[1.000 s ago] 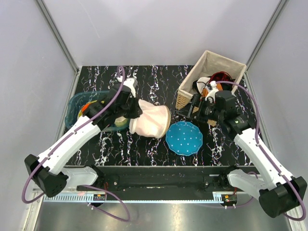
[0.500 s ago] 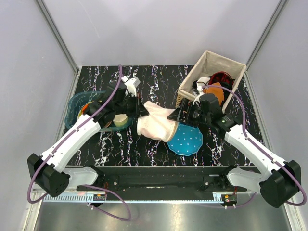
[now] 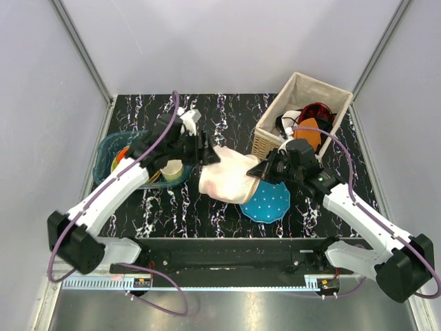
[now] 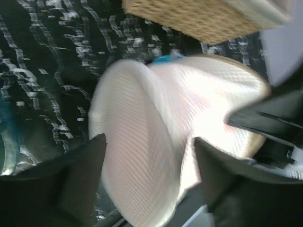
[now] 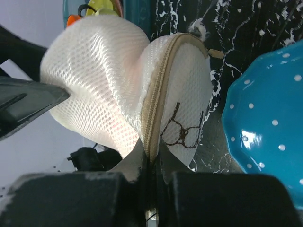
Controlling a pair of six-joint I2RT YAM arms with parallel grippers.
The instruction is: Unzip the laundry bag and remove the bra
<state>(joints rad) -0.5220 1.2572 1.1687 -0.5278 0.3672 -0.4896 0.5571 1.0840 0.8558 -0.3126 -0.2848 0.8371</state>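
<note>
The cream-white mesh laundry bag (image 3: 229, 181) hangs tilted between both arms, above the table's middle. My right gripper (image 3: 264, 169) is shut on the bag's beige zip seam (image 5: 154, 113); in the right wrist view the fingertips (image 5: 150, 153) pinch that seam beside a printed bra outline. My left gripper (image 3: 207, 153) is at the bag's left end. Its fingers (image 4: 85, 170) stand wide apart, with the bag (image 4: 142, 142) bulging between them. The bra itself is hidden; only a pinkish tint (image 5: 113, 124) shows through the mesh.
A teal white-dotted disc (image 3: 270, 203) lies under the bag's right end. A wicker basket (image 3: 272, 124) holding orange, red and black clothes stands at the back right. A teal bin (image 3: 110, 153) with small items sits on the left.
My right arm moved a short way to the bag and shut on its zip seam. My left gripper, shut on the bag before, has spread open. The bag shifted right.
</note>
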